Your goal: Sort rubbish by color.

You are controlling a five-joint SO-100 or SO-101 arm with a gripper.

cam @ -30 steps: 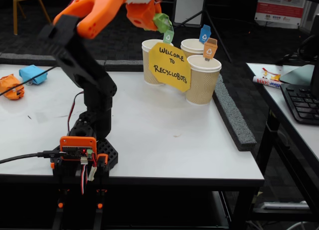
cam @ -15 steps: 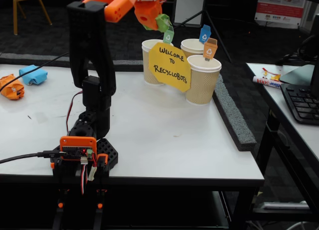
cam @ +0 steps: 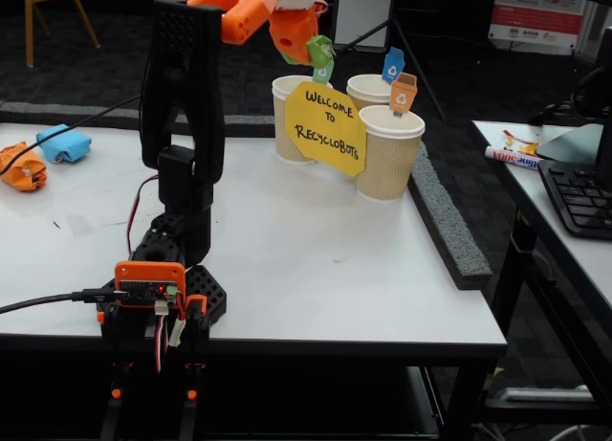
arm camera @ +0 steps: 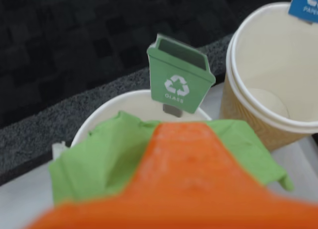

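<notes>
Orange tool (cam: 308, 47) grips the green wad (cam: 318, 50) above the paper cups at the far edge of the white bench (cam: 316, 259).

In the wrist view, the tool's jaws are closed on the green wad (arm camera: 107, 157), which hangs directly over the rim of the cup (arm camera: 130, 102) bearing a green recycling tag (arm camera: 179, 80); a second cup (arm camera: 271, 75) stands at two o'clock of it, empty. In the fixed view, a yellow sign (cam: 326, 127) leans against the cups, with a third cup (cam: 390, 151) at four o'clock of the sign. The light blue wad (cam: 63, 143) and orange wad (cam: 21, 165) lie just beside each other on the bench at nine o'clock, well apart from the cups.
</notes>
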